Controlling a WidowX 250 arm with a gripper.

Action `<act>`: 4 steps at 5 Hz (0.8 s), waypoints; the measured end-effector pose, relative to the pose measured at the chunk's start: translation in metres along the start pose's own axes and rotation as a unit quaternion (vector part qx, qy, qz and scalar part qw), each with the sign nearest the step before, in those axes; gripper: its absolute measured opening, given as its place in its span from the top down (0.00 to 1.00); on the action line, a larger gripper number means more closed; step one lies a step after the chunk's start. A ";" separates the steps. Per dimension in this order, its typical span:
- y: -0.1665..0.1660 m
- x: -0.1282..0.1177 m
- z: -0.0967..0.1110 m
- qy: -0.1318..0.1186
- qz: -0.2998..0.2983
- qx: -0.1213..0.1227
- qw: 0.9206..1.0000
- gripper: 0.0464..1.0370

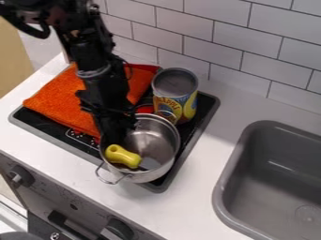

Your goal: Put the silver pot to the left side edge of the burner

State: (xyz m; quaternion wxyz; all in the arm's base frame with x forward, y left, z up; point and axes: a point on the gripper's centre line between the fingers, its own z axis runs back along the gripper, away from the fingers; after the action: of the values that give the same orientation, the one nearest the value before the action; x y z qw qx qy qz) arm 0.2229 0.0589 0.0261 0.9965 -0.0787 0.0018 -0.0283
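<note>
Starting far left, spotting a knob (20,176) on the stove front, then a folded orange towel (56,101) lying across the left part of the black stovetop (49,125). Next along, catching the end effector (115,133), down at the left side of the silver pot (153,143); can't tell if wide, narrow or gripping. Finding that pot upright on the stovetop's right part, toward the front, with a yellow handle (123,156) inside. Just behind, seeing a tin can (186,110), upright. And over right, getting the gray sink (266,180), set into the white desk (203,161).
</note>
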 end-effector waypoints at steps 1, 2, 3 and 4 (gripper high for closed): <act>0.016 -0.012 0.007 0.000 0.019 0.011 1.000 0.99; 0.040 -0.029 0.014 0.005 0.044 0.021 0.999 0.99; 0.069 -0.045 0.022 0.008 0.085 0.034 0.996 0.99; 0.096 -0.064 0.022 -0.002 0.133 0.037 0.990 0.99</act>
State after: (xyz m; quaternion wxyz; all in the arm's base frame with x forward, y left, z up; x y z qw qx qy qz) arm 0.1641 0.1603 0.0330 0.9937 -0.0407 0.0090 0.1042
